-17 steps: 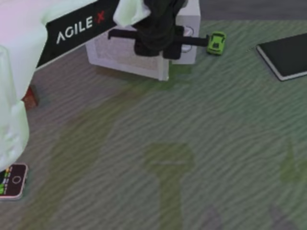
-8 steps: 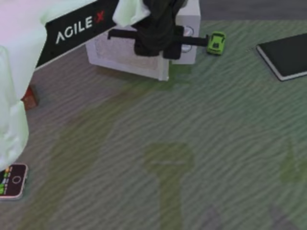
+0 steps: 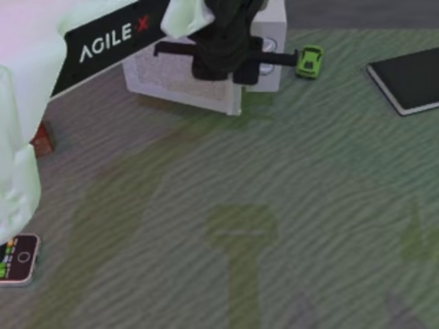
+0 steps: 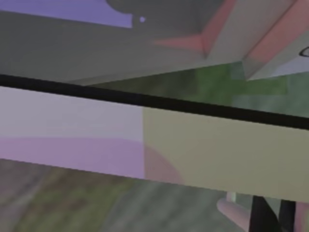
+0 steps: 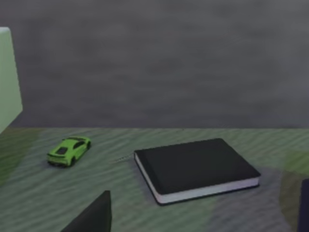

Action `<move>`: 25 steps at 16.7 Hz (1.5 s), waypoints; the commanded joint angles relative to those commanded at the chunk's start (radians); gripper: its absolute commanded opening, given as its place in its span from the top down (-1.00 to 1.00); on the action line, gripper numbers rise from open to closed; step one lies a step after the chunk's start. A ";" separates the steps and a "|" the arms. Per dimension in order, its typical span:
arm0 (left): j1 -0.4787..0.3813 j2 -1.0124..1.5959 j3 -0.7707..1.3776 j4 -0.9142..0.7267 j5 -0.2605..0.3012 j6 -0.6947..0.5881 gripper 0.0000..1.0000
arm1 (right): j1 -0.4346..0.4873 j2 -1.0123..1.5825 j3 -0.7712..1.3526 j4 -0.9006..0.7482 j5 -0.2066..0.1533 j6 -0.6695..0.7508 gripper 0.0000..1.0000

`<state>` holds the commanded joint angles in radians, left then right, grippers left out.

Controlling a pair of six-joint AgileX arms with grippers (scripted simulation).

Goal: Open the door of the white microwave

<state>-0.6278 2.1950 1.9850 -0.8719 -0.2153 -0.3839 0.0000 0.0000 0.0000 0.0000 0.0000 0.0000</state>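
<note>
Left claw (image 3: 223,68) hangs over the white microwave (image 3: 271,20) at the table's far edge, against the door (image 3: 164,72); whether it is clenched I cannot tell. That door looks like a stiff, light, hinged panel, best taken at its free right edge (image 3: 235,103), where it will likely swing, not flex. Right arm stays parked out of the top view.

Green toy car (image 3: 309,60), black book (image 3: 406,80), phone (image 3: 18,258)

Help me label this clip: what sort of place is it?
Likely a rendered tabletop test scene, not a real kitchen: a microwave shares the patterned table with a toy car, book and phone.
</note>
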 joint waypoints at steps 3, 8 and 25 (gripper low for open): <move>0.000 0.000 0.000 0.000 0.000 0.000 1.00 | 0.000 0.000 0.000 0.000 0.000 0.000 -1.00; 0.001 -0.036 -0.058 0.031 0.023 0.037 1.00 | 0.000 0.000 0.000 0.000 0.000 0.000 -1.00; 0.016 -0.102 -0.162 0.081 0.057 0.108 1.00 | 0.000 0.000 0.000 0.000 0.000 0.000 -1.00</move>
<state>-0.6117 2.0929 1.8226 -0.7913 -0.1583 -0.2755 0.0000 0.0000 0.0000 0.0000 0.0000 0.0000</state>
